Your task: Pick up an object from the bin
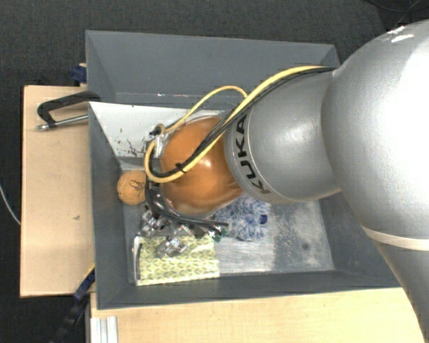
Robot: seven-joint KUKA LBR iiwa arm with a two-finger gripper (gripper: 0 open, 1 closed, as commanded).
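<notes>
Dark, coarse-textured ground is seen around a grey metal bin (pixel 200 66), viewed from above.

Item 1. Grey KUKA arm (pixel 307 141): entered from 3 o'clock, covering most of the bin's right half. An orange domed cover (pixel 196 166) is fitted at its wrist, and a yellow cable (pixel 232 88) is looped over the cover from 1 o'clock round to 9 o'clock.

Item 2. Pincer (pixel 170 240): a cluster of bright metal parts is found directly below the orange cover, toward 7 o'clock of the bin floor. Whether it is apart or together cannot be told, as the mechanism is foreshortened and tangled with reflections. Nothing is seen clamped in it.

Item 3. Pale green-and-cream patterned rectangular pad (pixel 179 269): laid flat at 7 o'clock in the bin, close to the near wall. Its upper edge is overlapped by the pincer; contact cannot be confirmed.

Item 4. Tan round ball (pixel 131 188): placed at 9 o'clock, near the left wall and just beside the orange cover, at 11 o'clock from the pincer.

Item 5. Blue-and-white crumpled wrapper (pixel 249 220): located near the centre of the floor, at 2 o'clock from the pad and partly hidden under the arm.

Item 6. White panel with dark specks (pixel 125 123): set against the far-left corner at 10 o'clock.
</notes>
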